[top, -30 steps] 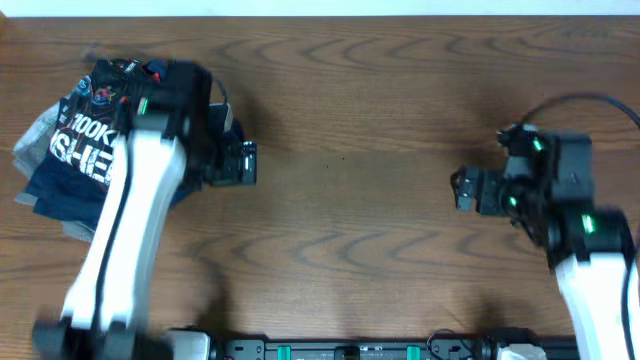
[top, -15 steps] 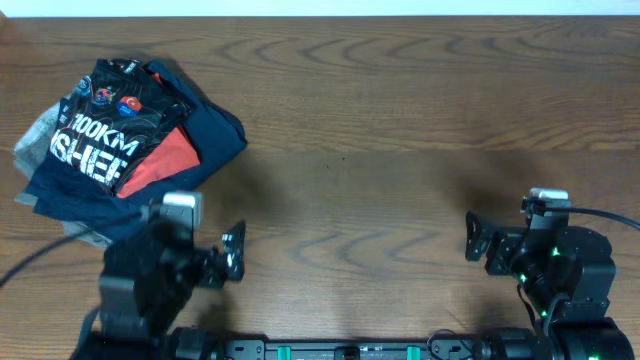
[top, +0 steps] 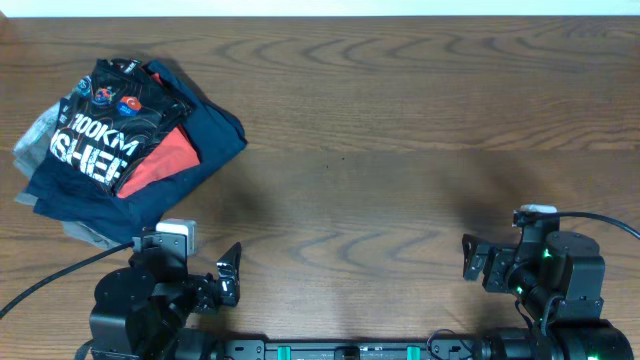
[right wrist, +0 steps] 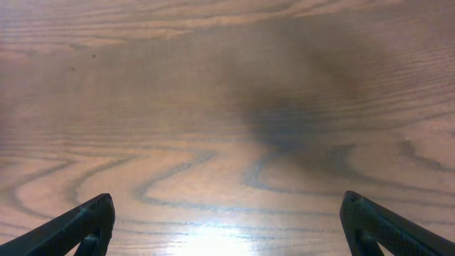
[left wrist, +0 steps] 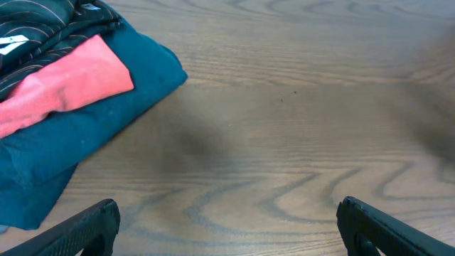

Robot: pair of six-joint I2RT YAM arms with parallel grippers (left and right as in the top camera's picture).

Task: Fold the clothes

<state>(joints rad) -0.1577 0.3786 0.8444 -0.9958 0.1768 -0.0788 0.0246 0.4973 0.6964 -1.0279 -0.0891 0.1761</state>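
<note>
We see both arms low at the near edge of the counter, neither touching any cloth. Our left gripper has its jaws spread wide with nothing between them, and only bare wood lies under it. Our right gripper is likewise wide apart and empty, over bare wood.

The jersey lies well ahead of the left gripper and off to its left. It is bunched on top of a pile, with its white lettering facing up. Under it, a red shirt sticks out on the side nearer the gripper. Navy garments lie beneath both, and their corner is the part of the pile closest to the left gripper. A grey cloth shows at the pile's far left. The pile is well apart from the right gripper, far to its left.
</note>
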